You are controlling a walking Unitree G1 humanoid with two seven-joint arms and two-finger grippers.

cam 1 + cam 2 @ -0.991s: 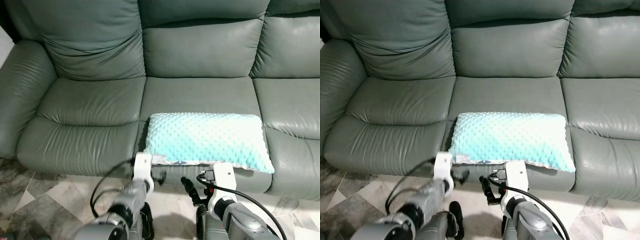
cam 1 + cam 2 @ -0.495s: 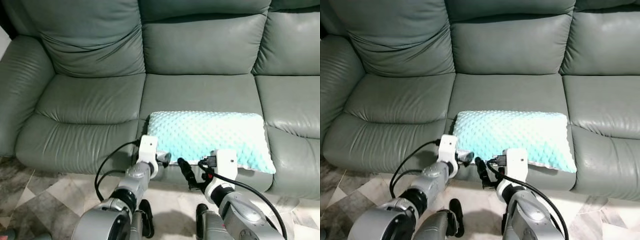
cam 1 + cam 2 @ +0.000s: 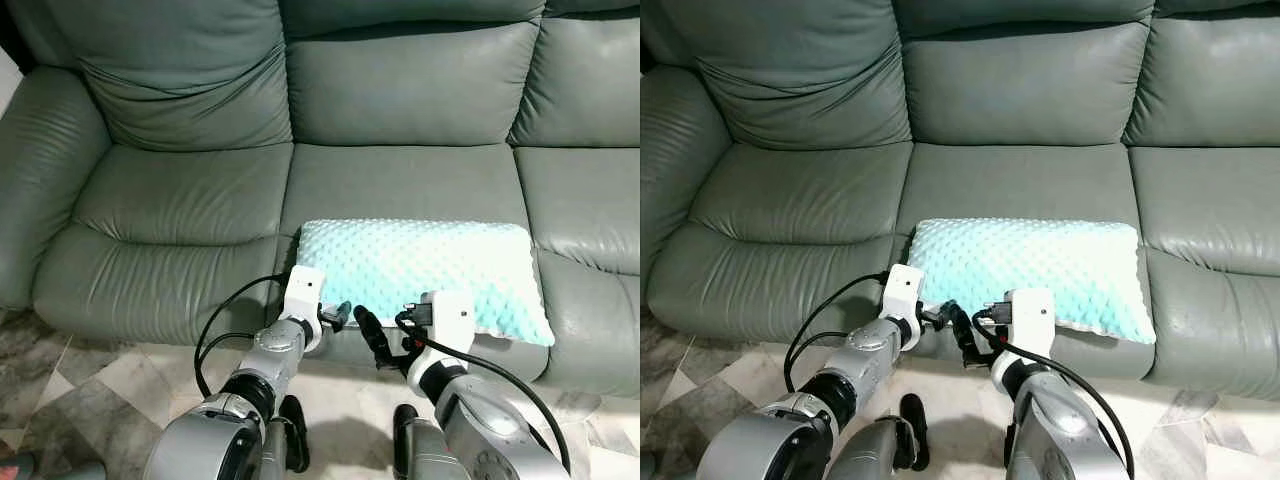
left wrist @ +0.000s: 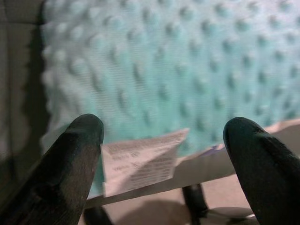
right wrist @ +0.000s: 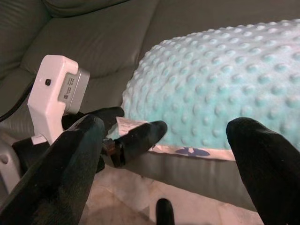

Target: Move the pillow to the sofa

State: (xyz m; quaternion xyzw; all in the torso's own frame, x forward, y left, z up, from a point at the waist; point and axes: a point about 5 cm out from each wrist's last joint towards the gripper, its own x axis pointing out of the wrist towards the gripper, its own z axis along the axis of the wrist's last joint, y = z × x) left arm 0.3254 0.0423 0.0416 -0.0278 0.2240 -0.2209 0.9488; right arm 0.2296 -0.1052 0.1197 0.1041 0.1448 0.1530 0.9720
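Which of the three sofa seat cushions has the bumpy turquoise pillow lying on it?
The middle seat cushion: the pillow lies along its front edge, its far end reaching the right-hand cushion. The left-hand cushion is bare.

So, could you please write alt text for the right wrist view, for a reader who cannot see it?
A mint-green dotted pillow lies at the front edge of a grey-green leather sofa, its white label toward the camera. The right claw frames the view with its two black fingers spread wide. The left claw reaches in at the pillow's labelled corner.
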